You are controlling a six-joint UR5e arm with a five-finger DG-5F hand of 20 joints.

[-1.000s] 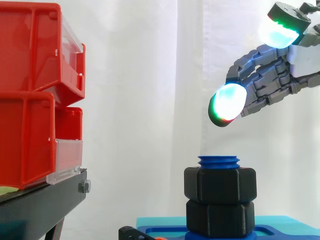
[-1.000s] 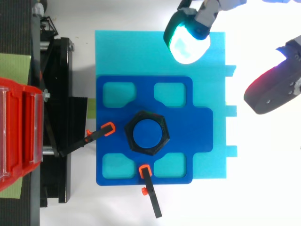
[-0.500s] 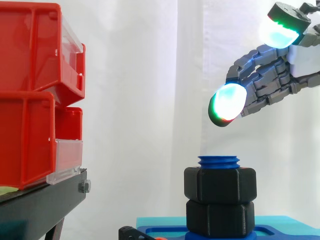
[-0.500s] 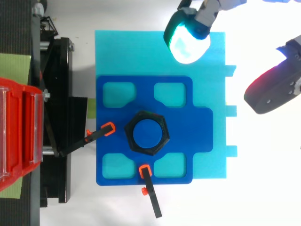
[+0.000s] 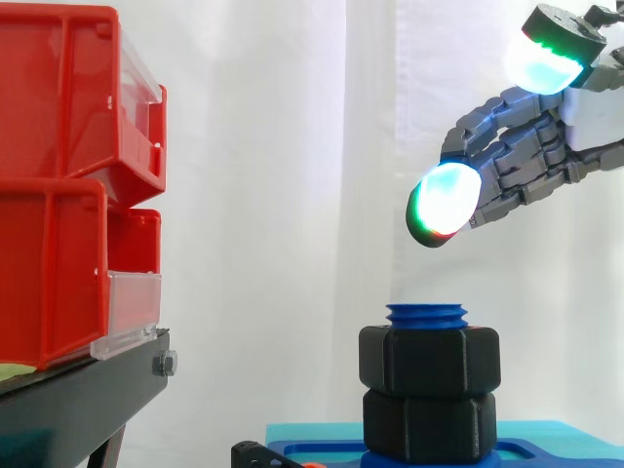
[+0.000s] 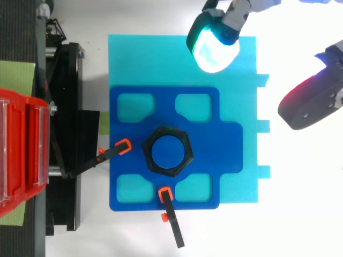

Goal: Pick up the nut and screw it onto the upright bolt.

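Observation:
A blue upright bolt (image 5: 426,315) stands on a dark blue base plate (image 6: 209,144). Two black hex nuts sit on it, stacked: the upper nut (image 5: 429,359) just below the bolt's threaded top, the lower nut (image 5: 429,424) against the plate. From above, the upper nut (image 6: 147,151) rings the bolt's round top (image 6: 167,150). My hand (image 5: 526,156) hangs above and to the right of the bolt, well clear of it. It is open and holds nothing. One glowing fingertip (image 6: 214,45) is over the cyan mat's far edge; the thumb (image 6: 311,104) is off to the right.
The cyan mat (image 6: 161,59) lies under the base plate. Two black clamps with orange tips (image 6: 112,152) (image 6: 170,214) hold the plate at its left and near sides. Red bins (image 5: 68,195) on a black stand (image 5: 78,400) rise at the left.

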